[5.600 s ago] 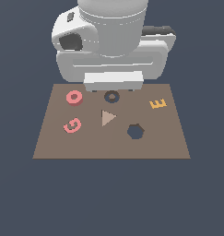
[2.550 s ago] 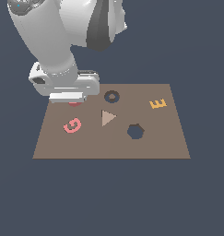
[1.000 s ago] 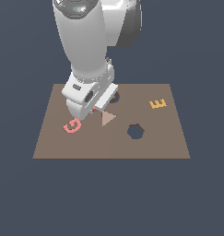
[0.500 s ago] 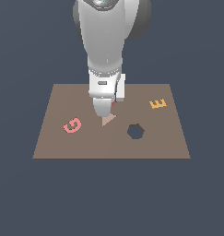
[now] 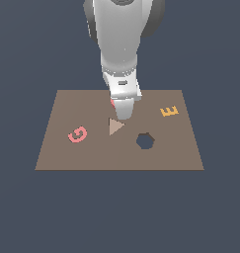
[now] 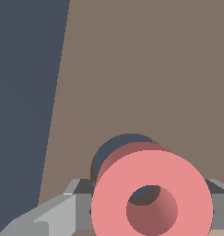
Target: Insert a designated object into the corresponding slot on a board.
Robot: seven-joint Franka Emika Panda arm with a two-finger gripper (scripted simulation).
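Centrally, on the brown board: the Panda arm descends from above, its gripper low over the board's far middle. In the exterior view, the arm body hides nearly all of the salmon-red ring; only a small red sliver shows at the gripper's left edge. The ring-shaped slot cannot be made out in this view.

Other items, exterior view: tan triangle just near of the gripper; pink letter G to the exterior view's left; orange letter E to the right; dark hexagonal cutout near-right of the triangle.

Wrist view: the ring is cut off by the bottom edge, clamped between the grey fingers on either side, hole facing the camera. Directly behind it, a dark round slot lies partly covered by the ring, on bare board.
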